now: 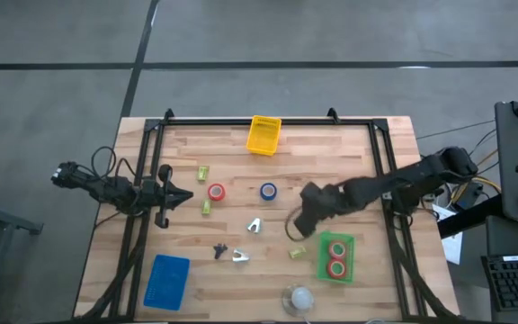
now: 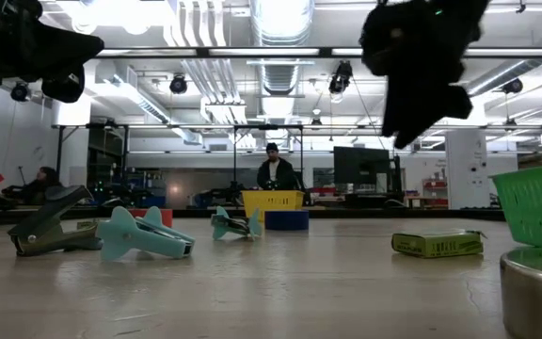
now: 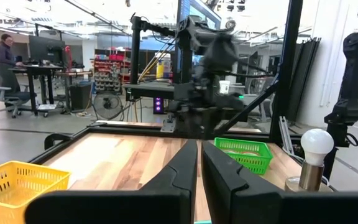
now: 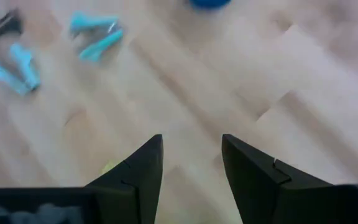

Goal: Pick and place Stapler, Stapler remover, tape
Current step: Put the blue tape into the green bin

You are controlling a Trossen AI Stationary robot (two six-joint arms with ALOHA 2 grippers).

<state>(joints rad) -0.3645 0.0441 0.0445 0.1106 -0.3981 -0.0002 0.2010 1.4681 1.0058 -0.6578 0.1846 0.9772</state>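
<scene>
Green tray (image 1: 323, 267) is seen at 4 o'clock of right gripper (image 4: 191, 163), parted, empty; left gripper (image 3: 199, 177) nearly closed, empty.

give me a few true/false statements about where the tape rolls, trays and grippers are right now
1. Two red ring-shaped tape rolls lie inside the green mesh tray. True.
2. The blue ring-shaped tape roll sits in the yellow mesh tray. False: it lies on the bare wooden table, apart from that tray.
3. The right gripper has its fingers open above the table, holding nothing. True.
4. The left gripper is shut on a stapler. False: its fingers are shut but empty, at the table's left edge.
5. The blue plastic tray holds a red tape roll. False: nothing shows in it; the third red tape roll lies on the table.
</scene>
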